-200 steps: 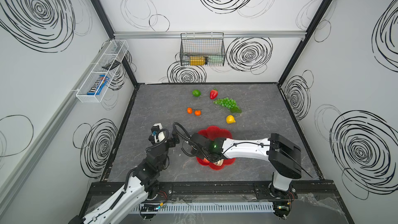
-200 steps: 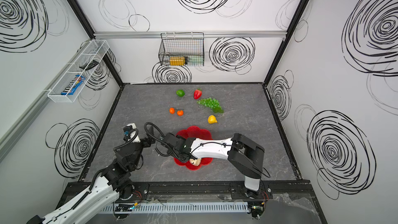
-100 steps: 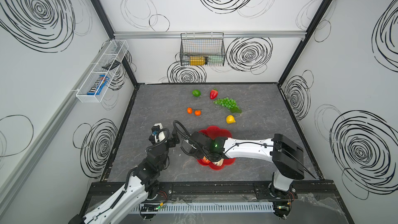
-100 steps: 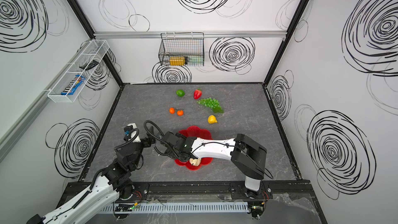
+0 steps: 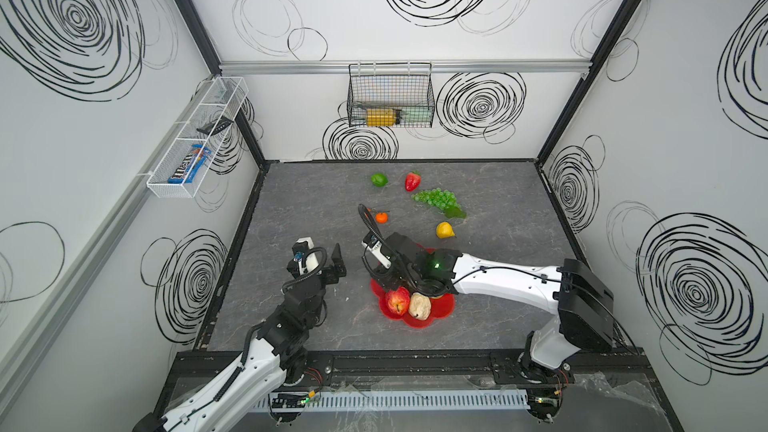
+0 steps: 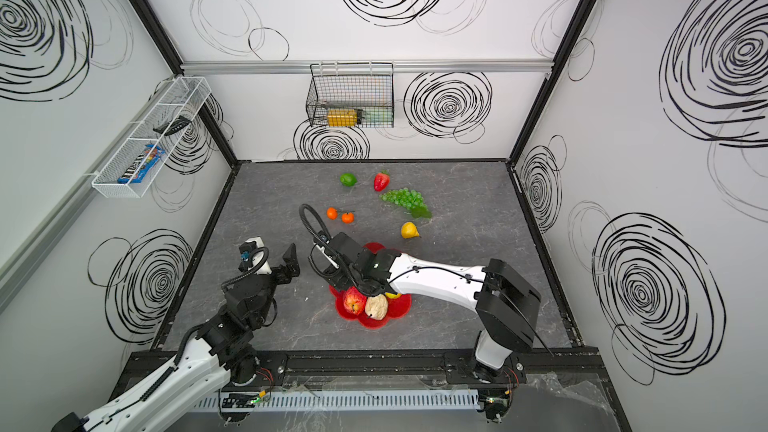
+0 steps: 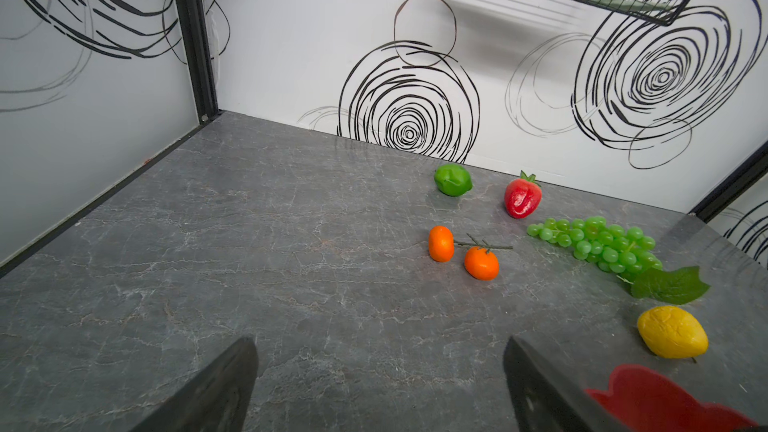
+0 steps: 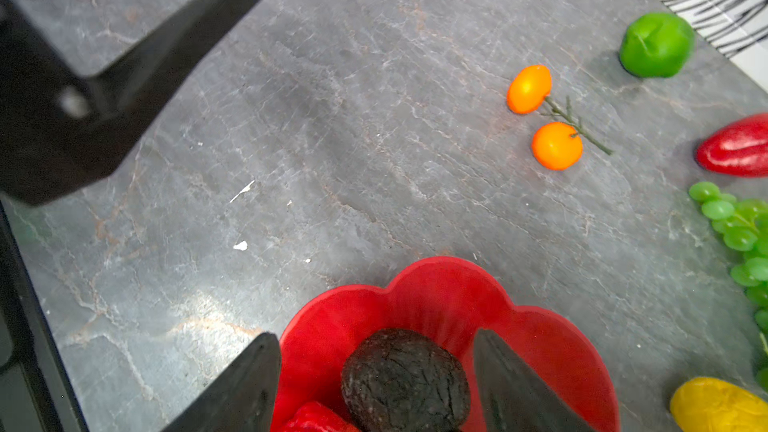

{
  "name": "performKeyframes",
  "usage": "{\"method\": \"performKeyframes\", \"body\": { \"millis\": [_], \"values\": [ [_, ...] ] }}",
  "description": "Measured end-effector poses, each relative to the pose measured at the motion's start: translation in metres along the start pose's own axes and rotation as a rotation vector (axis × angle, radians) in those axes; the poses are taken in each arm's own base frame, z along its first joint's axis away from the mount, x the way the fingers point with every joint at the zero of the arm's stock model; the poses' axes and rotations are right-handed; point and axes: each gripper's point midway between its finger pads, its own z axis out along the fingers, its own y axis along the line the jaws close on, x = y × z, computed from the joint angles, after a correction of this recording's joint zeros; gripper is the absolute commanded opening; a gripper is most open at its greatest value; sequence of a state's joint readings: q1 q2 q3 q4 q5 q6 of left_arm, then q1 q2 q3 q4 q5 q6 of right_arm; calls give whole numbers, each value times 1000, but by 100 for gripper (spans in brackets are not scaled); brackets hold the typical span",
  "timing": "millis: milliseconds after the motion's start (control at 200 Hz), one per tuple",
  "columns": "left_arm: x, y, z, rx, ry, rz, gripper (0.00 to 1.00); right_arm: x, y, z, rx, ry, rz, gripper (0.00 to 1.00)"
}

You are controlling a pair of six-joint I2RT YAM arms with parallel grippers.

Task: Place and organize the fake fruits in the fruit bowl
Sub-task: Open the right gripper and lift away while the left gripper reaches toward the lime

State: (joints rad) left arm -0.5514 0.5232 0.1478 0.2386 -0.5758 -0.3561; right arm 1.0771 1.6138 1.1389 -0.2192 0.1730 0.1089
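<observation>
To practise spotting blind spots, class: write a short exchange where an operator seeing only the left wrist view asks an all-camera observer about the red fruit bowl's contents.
Operator: I see only an edge of the fruit bowl. What's in it?
Observer: In both top views a red apple and a beige lumpy piece lie side by side in it.
Operator: Where is the right tool?
Observer: In the right wrist view the right tool hangs over the bowl, jaws open around a dark avocado lying in it.
</observation>
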Motion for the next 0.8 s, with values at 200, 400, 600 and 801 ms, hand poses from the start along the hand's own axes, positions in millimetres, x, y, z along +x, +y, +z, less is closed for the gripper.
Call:
{"method": "performKeyframes", "body": {
  "millis": [200,400,600,801],
  "values": [
    [11,-2,5,12,43,9,97,12,-38,-4,5,10,157,76],
    [29,-9,16,58,127,0,98,18,-72,-27,25,-45,275,77],
    [49,-40,47,122,306,-11,100,19,-122,-72,86,-218,430,77],
    [32,-97,106,194,372,-42,99,45,-134,-110,106,-361,511,78]
  ]
}}
